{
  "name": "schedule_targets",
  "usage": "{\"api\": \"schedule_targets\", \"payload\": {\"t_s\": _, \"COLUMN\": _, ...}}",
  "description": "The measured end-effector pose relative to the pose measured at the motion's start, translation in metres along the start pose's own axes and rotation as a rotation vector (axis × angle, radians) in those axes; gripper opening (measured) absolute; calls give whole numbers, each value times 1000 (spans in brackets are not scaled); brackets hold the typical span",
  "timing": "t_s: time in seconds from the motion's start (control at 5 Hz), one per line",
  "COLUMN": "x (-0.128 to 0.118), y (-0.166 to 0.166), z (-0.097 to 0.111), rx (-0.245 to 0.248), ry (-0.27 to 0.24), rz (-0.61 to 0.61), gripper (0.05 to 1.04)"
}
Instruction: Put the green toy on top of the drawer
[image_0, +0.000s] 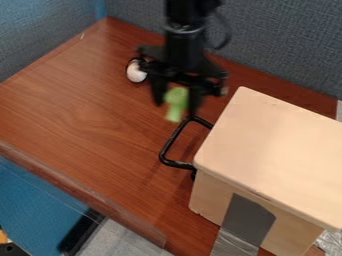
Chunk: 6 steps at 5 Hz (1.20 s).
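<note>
green toy (176, 102): up near the black handle (177, 164)
gripper (176, 106): jaws closed on it, looks like
drawer top (274, 145): imo lift clear of the edge, centre it, lower gently, then let go

One green toy (176, 103), one drawer (274, 145), one handle (178, 164)

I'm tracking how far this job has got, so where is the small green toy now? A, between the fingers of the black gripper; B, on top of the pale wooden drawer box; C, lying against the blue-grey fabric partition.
A: the small green toy is between the fingers of the black gripper, off to the side of the pale wooden drawer box.
</note>
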<state>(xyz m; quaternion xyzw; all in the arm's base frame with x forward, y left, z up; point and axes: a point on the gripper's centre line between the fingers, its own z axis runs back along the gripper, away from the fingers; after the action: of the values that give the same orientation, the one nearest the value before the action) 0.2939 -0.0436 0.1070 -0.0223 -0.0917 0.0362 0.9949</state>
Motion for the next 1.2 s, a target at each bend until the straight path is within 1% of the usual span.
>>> {"api": "schedule_targets", "payload": {"t_s": 0.2, "x": 7, "y": -37, "z": 0, "rx": -54, "ry": -14, "rz": -93, "gripper": 626}}
{"api": "schedule_targets", "payload": {"t_s": 0.4, "x": 8, "y": -61, "z": -1, "rx": -83, "ry": -13, "rz": -169, "gripper": 626}}
{"api": "schedule_targets", "payload": {"t_s": 0.6, "x": 3, "y": -73, "z": -1, "rx": -95, "ry": -7, "rz": -205, "gripper": 626}}
{"api": "schedule_targets", "payload": {"t_s": 0.8, "x": 2, "y": -76, "z": -1, "rx": -106, "ry": -2, "rz": -214, "gripper": 671}}
{"api": "schedule_targets", "payload": {"t_s": 1.0, "x": 0, "y": -77, "z": 1, "rx": -93, "ry": 10, "rz": -229, "gripper": 954}}
{"api": "schedule_targets", "payload": {"t_s": 1.2, "x": 9, "y": -81, "z": 25, "rx": -77, "ry": -61, "rz": -250, "gripper": 1008}}
